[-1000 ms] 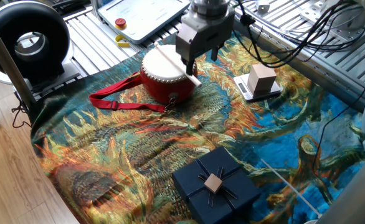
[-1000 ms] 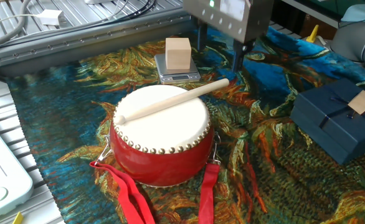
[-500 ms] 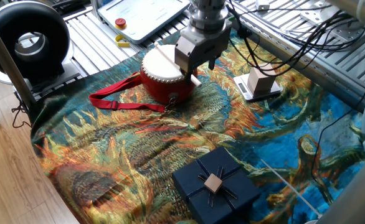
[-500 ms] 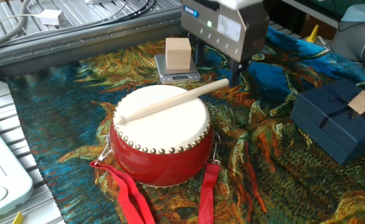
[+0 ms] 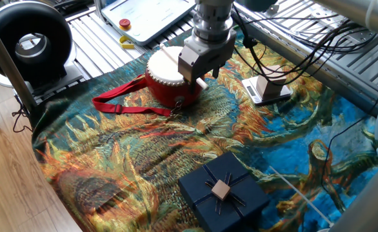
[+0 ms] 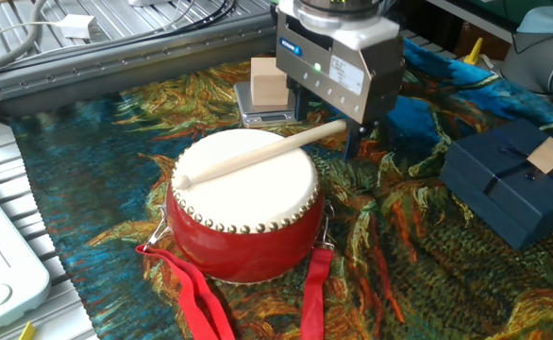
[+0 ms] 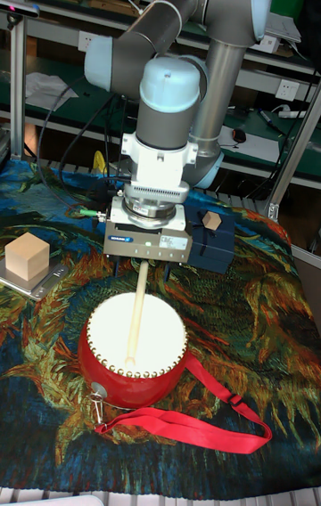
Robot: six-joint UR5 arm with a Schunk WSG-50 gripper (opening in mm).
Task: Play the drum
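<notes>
Listing from the near edge of one fixed view: a dark blue square gift box [image 5: 222, 191] with a small wooden cube on its lid, lying on the tabletop [image 5: 131, 154] draped in a teal-and-orange painted cloth. Next, a long red fabric strap [image 5: 126, 104] trailing across the cloth from the small squat round drum with red body and cream-white skin head [image 6: 245, 203], which sits well apart from the box toward the far side. Item resting on the skin: a pale wooden drumstick [image 6: 260, 151], lying slanted across the head, its handle end overhanging the studded rim. Directly over that handle end: the grey two-finger claw [image 6: 326, 142], its dark fingers parted wide and straddling the stick, one either side, gripping nothing as far as can be seen. Beyond it, a pale wooden cube [image 6: 268, 80] on a small grey digital scale [image 6: 262, 112]. Step in hand, by judgement: reaching for the stick. Next move likely calls for descending a little, closing squarely on the handle, then lifting and tapping the skin without nudging the drum.
</notes>
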